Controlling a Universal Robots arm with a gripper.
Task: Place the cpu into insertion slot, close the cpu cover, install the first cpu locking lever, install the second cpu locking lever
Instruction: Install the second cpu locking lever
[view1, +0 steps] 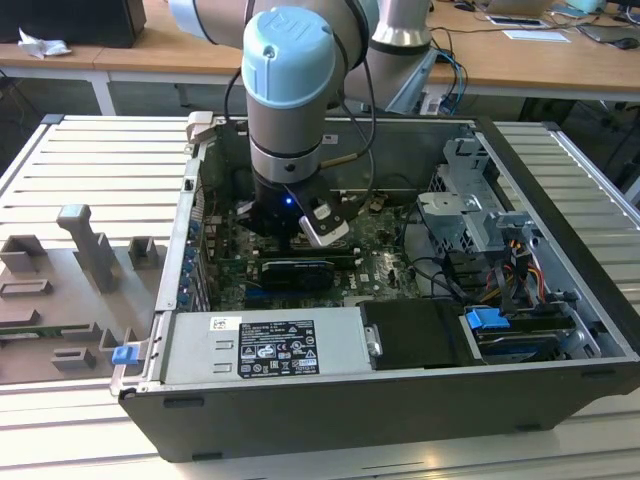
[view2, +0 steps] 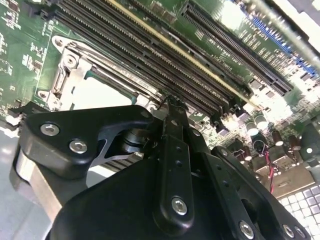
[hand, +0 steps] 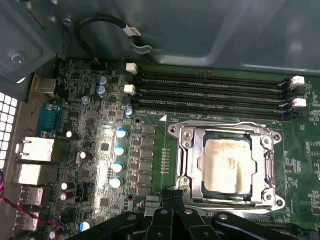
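While the grey-and-pale-blue robot arm reaches down into the open black desktop computer case, its black gripper hangs low over the green motherboard, just beside the processor socket. Seen in the first wrist view, the small square pale silver-grey cpu lies flat inside the black-framed insertion slot, its metal top showing through the square window of the silver metal cpu cover, which lies folded down over the chip. The gripper's slim black fingers stand pressed together with no gap between them and nothing in their hold, their tips close to the near edge of the cover frame. In the second wrist view the same narrow fingertips point at the board beside the socket's metal frame, next to the long black memory slots that run alongside it. Whether the fingertips touch the frame or the board cannot be told. In the exterior view, the silver power supply box with its white label sits along the case's near wall, a grey metal drive cage stands toward the exterior view's right, and a grey plastic fixture tray rests outside the case at the exterior view's left on the pale slatted table.
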